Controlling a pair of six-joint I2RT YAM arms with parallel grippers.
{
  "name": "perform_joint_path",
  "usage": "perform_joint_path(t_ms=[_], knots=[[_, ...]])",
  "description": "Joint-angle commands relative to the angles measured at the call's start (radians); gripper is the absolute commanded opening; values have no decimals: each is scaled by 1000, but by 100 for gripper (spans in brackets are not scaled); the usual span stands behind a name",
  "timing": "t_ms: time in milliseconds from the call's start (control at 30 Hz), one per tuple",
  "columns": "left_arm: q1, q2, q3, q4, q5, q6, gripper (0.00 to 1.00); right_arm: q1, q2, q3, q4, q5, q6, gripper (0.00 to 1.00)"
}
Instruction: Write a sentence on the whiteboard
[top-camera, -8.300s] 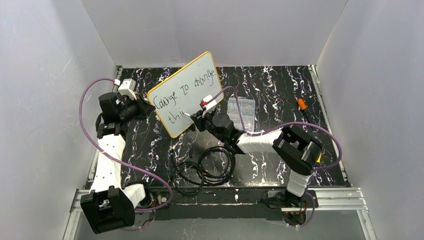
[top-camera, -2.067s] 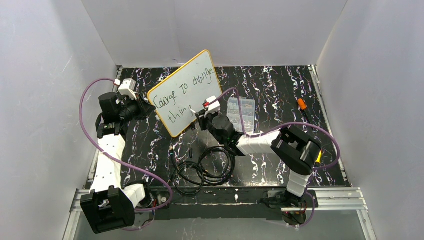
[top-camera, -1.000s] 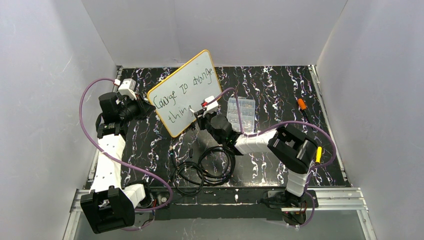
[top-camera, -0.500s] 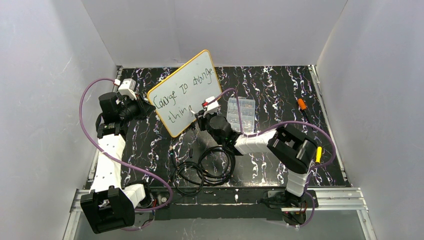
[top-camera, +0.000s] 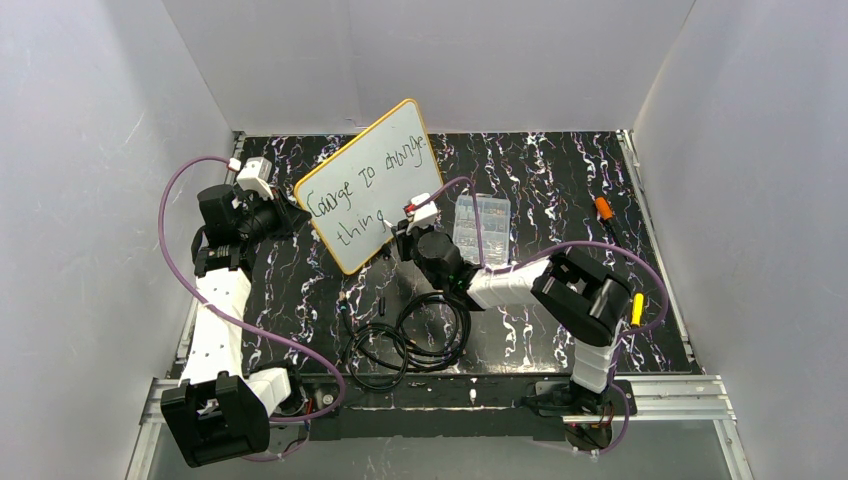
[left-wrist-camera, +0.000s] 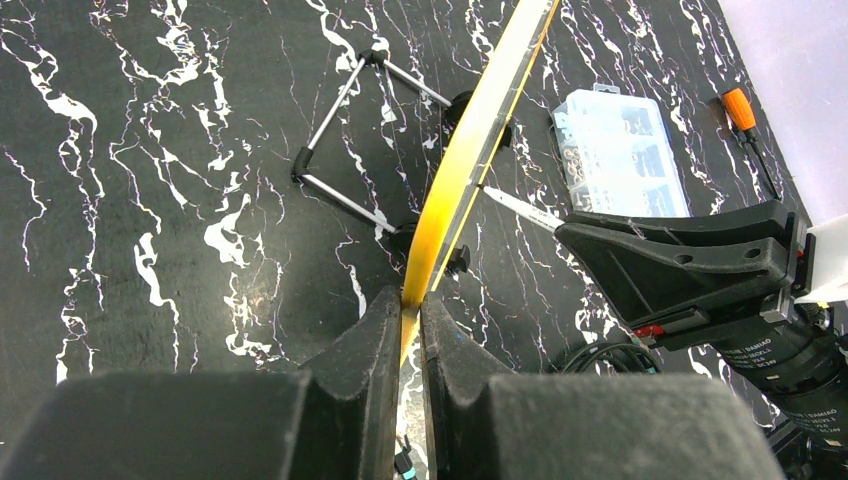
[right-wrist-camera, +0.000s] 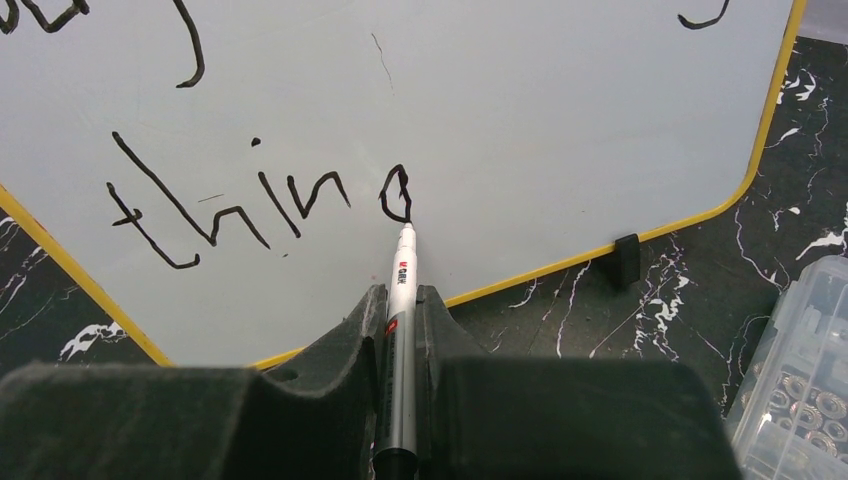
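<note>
The whiteboard (top-camera: 385, 160), white with a yellow-orange rim, stands tilted on the table. My left gripper (top-camera: 287, 217) is shut on its left edge (left-wrist-camera: 455, 195). The sentence (top-camera: 345, 195) reads "Courage to change" with "thin" and an unfinished letter (right-wrist-camera: 396, 195) below it. My right gripper (right-wrist-camera: 400, 300) is shut on a silver marker (right-wrist-camera: 401, 300). The marker's tip touches the board at the bottom of that last letter. In the top view the right gripper (top-camera: 398, 232) is at the board's lower right.
A clear plastic parts box (top-camera: 481, 222) lies right of the board. An orange-handled tool (top-camera: 604, 208) lies far right. Black cables (top-camera: 410, 335) are coiled in front. A wire stand (left-wrist-camera: 345, 135) props the board from behind.
The second line has grown from "thi" to "thin" plus a loop. My right gripper has moved right along the board with the marker. The left arm has not moved.
</note>
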Motion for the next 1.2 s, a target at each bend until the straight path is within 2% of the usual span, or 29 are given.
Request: perform_joint_path(t_ms=[0,333,900,1167], knots=[[-11,-5,8,-11,36,-5,0,-6,15,45,55,15,-6,1],[-10,-8,7,-12,36,-5,0,-12,-88,-25,66,51,-4,1],[-14,-7,6,-12,31,-1,0,-45,-32,38,139,6,-42,1],[-13,-7,6,-12,33,-1,0,-47,3,78,118,-5,-47,1]])
